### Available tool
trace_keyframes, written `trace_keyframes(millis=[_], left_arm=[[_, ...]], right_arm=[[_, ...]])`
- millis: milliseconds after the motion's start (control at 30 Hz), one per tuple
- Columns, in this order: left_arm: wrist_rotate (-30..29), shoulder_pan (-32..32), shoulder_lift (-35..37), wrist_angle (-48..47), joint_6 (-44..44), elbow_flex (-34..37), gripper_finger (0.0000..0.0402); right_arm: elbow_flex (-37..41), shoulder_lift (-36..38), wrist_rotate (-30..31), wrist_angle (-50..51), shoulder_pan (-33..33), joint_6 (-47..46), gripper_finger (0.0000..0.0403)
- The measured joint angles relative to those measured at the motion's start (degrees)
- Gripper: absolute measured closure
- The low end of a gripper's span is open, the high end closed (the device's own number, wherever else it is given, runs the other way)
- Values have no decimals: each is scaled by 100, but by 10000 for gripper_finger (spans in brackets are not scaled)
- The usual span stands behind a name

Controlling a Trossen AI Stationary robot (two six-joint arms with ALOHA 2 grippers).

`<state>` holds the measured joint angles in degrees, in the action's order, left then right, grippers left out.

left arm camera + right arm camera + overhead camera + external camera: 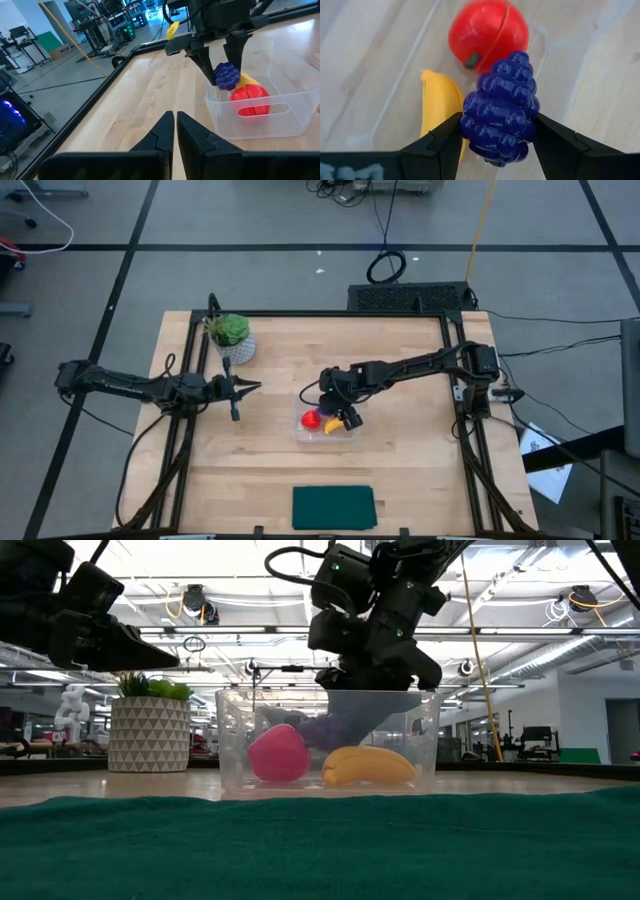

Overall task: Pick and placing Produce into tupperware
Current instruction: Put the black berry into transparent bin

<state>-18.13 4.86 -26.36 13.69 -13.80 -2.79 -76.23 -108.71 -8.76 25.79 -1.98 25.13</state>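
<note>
The right claw (495,137) was clamped on the purple grapes (500,117) over the tupperware (280,127) (left claw (175,131) together, idle); released crookedly, the grapes risked bouncing off the banana (437,105) onto the counter (400,370).

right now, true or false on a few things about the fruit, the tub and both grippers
1. The right gripper is shut on the purple grapes. True.
2. The banana lies on the bare table. False: it lies inside the clear tub.
3. The red fruit is in the tub. True.
4. The left gripper holds the red fruit. False: it is shut on nothing, away from the tub.
5. The potted plant stands inside the tub. False: it stands apart on the table.
</note>
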Motion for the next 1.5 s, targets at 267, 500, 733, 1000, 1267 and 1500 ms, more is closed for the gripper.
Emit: trace_keyframes(millis=[267, 500, 733, 1000, 1267, 1500], left_arm=[[0, -1, -1, 0, 2, 0, 376], [0, 0, -1, 0, 4, 0, 376], [0, 0, 0, -17, 7, 0, 376], [0, 0, -1, -20, 11, 0, 376], [0, 0, 1, -20, 9, 0, 376], [0, 0, 1, -20, 7, 0, 376]], right_arm=[[0, 0, -25, -27, -22, -42, 202], [0, -6, -25, -27, -5, 15, 202], [0, -64, 125, -73, 39, 125, 202], [0, -66, 136, -91, 37, 127, 202], [0, -66, 139, -54, 35, 59, 194], [0, -66, 143, -80, 31, -127, 198]])
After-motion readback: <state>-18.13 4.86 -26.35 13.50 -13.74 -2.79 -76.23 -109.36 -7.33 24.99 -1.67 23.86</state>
